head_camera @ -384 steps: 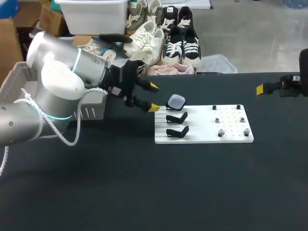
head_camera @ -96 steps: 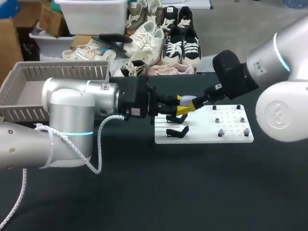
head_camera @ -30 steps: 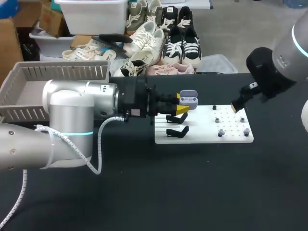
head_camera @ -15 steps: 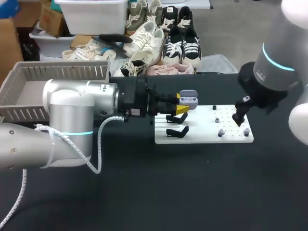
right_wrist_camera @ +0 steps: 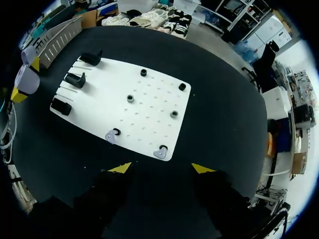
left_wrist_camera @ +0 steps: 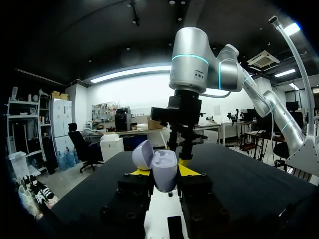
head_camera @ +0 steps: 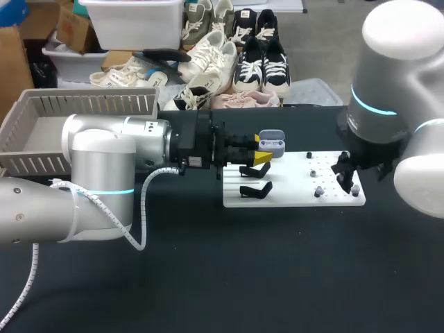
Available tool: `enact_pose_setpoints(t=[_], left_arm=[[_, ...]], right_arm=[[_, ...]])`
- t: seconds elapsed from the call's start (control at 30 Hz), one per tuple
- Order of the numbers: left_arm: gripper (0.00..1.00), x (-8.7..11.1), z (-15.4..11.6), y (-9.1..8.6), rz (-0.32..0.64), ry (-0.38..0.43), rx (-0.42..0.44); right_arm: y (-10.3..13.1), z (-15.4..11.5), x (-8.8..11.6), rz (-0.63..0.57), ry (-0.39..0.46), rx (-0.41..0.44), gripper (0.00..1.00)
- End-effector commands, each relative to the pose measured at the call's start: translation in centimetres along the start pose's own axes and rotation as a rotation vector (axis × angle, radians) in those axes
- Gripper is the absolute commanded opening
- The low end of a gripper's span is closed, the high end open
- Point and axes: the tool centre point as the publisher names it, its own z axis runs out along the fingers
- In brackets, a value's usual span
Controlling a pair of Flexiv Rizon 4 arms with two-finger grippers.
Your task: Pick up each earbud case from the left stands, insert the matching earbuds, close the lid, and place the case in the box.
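- White board (head_camera: 291, 198) lay on the table, with black stands (head_camera: 255, 189) at its left end and two grey earbuds (right_wrist_camera: 160, 152) at its right end.
- Right gripper (right_wrist_camera: 161, 168) hung over the earbuds, fingers wide apart, holding nothing.
- Left gripper (left_wrist_camera: 164, 172) was clamped on the earbud case (left_wrist_camera: 163, 169), lid up, above the stands.
- Basket (head_camera: 41, 132) sat at far left.

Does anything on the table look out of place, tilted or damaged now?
Nothing stands out. The left gripper holds the earbud case with its lid open, the white board lies flat, and the right gripper hangs open above it.
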Motion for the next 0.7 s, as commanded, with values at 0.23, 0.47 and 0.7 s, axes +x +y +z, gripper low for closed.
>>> enact_pose_setpoints(t=[0.23,0.47,0.7], left_arm=[[0.0,0.1,0.0,0.1,0.0,-0.001,0.003],[0.0,0.1,0.0,0.1,0.0,-0.001,0.003],[0.0,0.1,0.0,0.1,0.0,-0.001,0.003]], right_arm=[[-0.4,1.0,-0.8,0.11,0.013,0.054,0.77],[-0.7,1.9,-0.4,0.162,0.016,0.068,0.52],[-0.1,2.5,-0.5,0.196,0.023,0.055,0.48]])
